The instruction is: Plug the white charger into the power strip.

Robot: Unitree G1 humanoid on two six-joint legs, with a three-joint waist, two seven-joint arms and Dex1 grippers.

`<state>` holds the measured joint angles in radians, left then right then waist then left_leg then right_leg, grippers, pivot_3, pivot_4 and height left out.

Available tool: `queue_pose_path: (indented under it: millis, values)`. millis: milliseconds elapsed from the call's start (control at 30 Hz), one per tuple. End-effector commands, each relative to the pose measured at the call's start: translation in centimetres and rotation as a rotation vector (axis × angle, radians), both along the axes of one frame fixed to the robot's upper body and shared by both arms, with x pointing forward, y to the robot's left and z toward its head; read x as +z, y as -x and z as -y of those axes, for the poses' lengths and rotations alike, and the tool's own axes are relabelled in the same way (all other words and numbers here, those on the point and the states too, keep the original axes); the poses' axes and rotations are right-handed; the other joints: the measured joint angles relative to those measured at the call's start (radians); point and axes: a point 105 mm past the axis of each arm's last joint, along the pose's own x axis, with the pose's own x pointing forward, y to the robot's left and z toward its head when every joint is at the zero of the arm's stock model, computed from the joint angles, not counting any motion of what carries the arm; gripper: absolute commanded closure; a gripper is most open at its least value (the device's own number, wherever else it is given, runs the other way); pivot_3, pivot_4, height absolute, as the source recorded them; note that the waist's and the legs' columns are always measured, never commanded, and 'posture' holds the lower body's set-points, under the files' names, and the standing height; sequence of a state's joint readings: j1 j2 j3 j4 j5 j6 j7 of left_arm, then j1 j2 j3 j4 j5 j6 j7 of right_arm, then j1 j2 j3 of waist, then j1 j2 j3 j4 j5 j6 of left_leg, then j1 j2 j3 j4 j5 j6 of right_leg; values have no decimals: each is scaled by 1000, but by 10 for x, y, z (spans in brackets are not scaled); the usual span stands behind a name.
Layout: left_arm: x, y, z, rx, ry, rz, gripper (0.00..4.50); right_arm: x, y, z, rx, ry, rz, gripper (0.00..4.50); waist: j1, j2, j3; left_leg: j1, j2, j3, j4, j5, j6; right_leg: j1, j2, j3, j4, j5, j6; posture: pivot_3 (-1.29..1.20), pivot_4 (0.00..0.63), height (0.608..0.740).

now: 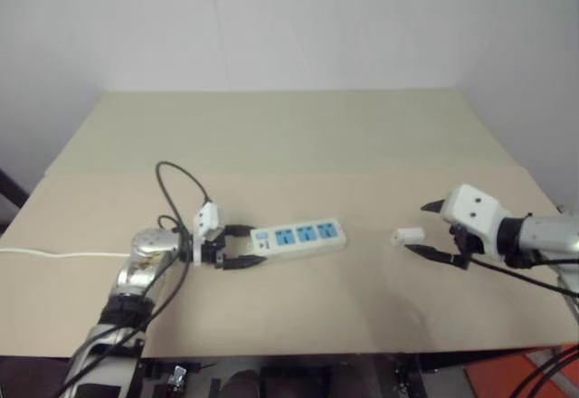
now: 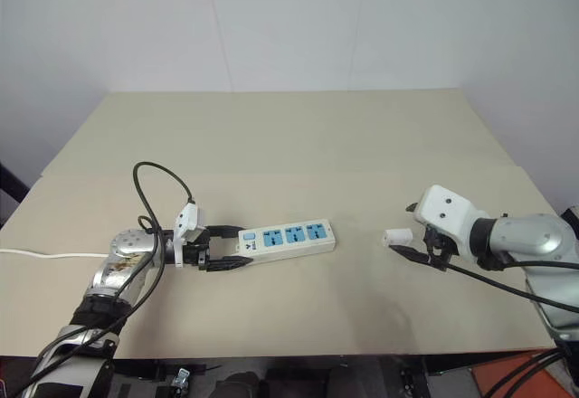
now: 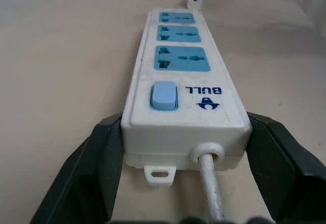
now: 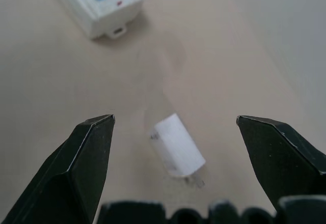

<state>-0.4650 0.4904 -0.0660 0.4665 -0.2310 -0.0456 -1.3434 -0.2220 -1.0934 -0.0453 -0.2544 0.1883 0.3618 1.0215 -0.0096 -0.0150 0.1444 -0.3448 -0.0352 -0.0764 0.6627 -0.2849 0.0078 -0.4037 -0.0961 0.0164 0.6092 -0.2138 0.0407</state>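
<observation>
Left claw [image 2: 226, 247] clamps the switch end of the power strip [image 2: 285, 237]; right claw [image 2: 412, 231] gapes wide, empty, above and just short of the charger [image 2: 398, 235], which lies on the bench [image 2: 298, 145].

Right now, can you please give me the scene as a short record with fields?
power strip: flat on the table, blue sockets up, switch end clamped
left gripper: shut on the power strip's switch end
white charger: lying on the table, apart from the strip, not plugged in
right gripper: open, fingers above and just short of the charger, not touching it
</observation>
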Motion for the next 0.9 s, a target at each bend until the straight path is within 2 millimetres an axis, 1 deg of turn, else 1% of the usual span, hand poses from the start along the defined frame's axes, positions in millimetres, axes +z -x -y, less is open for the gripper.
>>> queue_pose_path:
  millis: [33,200,300,400,533,667,767,900]
  values:
    - [-1,0,6,-35,-11,18,1249,6,-7,1,100,113,-1,0,-2,0,0,0,0,0,0,0,0,0,0,0,0,0,0,0,150,740]
    - [-7,2,6,-71,-36,10,1249,11,-23,-2,251,303,-69,0,-4,1,0,1,0,1,0,0,0,0,0,1,0,0,0,0,150,740]
    - [-7,0,6,-67,-35,14,1249,5,-31,-9,335,423,-146,0,-4,1,0,0,0,1,0,0,0,-1,0,0,0,0,0,0,150,740]
    - [-7,-1,6,-71,-38,18,1249,2,-43,-19,368,480,-180,0,-3,1,-1,0,0,0,0,0,0,0,0,0,0,0,0,0,150,740]
    - [-6,-1,7,-73,-48,27,1249,-6,-50,-13,391,631,-242,0,1,1,-1,-1,0,0,1,0,0,-2,0,0,1,0,0,0,150,740]
    - [-4,0,10,-83,-36,30,1249,-14,-59,-18,351,641,-296,0,-3,2,-1,-1,0,0,1,0,0,-2,0,-1,1,0,0,0,150,740]
    - [-3,1,12,-84,-18,23,1249,-18,-63,-17,325,649,-320,0,-1,2,-1,-1,0,0,1,0,0,-2,0,0,2,0,0,0,150,740]
    - [-3,2,12,-87,-21,20,1249,-19,-63,-22,315,633,-337,0,-1,2,-1,-2,-1,0,1,0,0,-2,0,-1,2,0,0,0,150,740]
